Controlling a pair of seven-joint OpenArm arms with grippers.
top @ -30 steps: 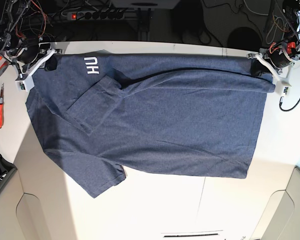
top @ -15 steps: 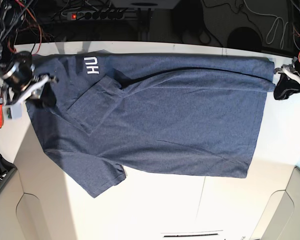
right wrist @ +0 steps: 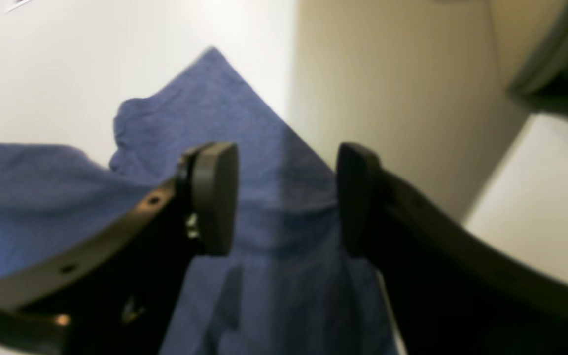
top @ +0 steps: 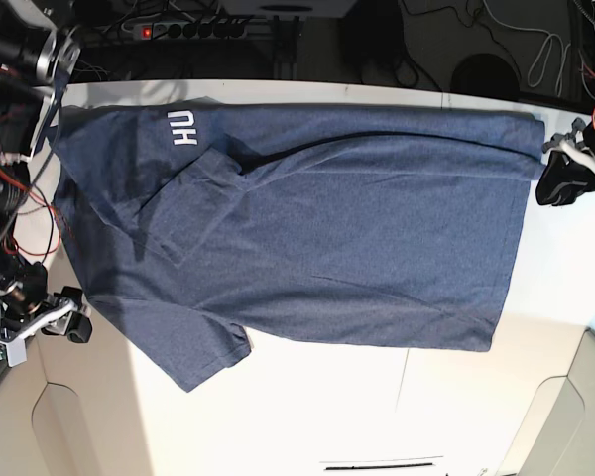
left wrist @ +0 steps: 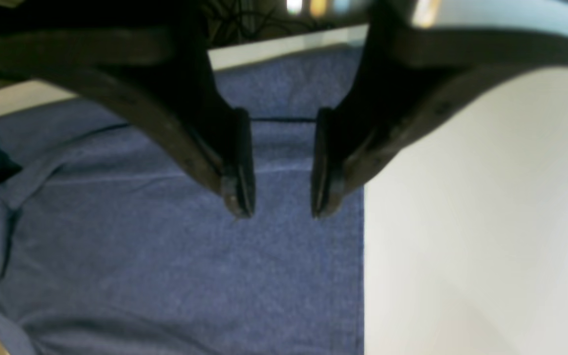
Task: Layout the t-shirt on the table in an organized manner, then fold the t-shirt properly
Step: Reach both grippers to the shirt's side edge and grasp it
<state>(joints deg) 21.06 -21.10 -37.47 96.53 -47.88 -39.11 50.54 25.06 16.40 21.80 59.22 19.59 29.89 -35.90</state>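
The dark navy t-shirt (top: 317,218) lies spread sideways on the white table (top: 307,407), its far edge folded over and white lettering (top: 181,128) showing at the back left. A sleeve (top: 203,357) points toward the front. My left gripper (top: 560,181) hovers open just off the shirt's back right corner; in the left wrist view its open gripper (left wrist: 276,212) hangs above the t-shirt (left wrist: 165,256) near the hem, holding nothing. My right gripper (top: 64,325) is open at the table's left edge; in its own view the right gripper (right wrist: 286,197) frames the sleeve corner (right wrist: 215,98).
Cables and a power strip (top: 183,30) lie beyond the table's far edge. Wiring and arm hardware (top: 10,119) crowd the left side. Rounded cut-outs (top: 74,436) mark the front edge, and a thin seam (top: 402,397) runs across the tabletop.
Both grippers let go of the shirt's far corners and opened. The right one travelled down the left side toward the front sleeve; the left one backed off slightly to the right.
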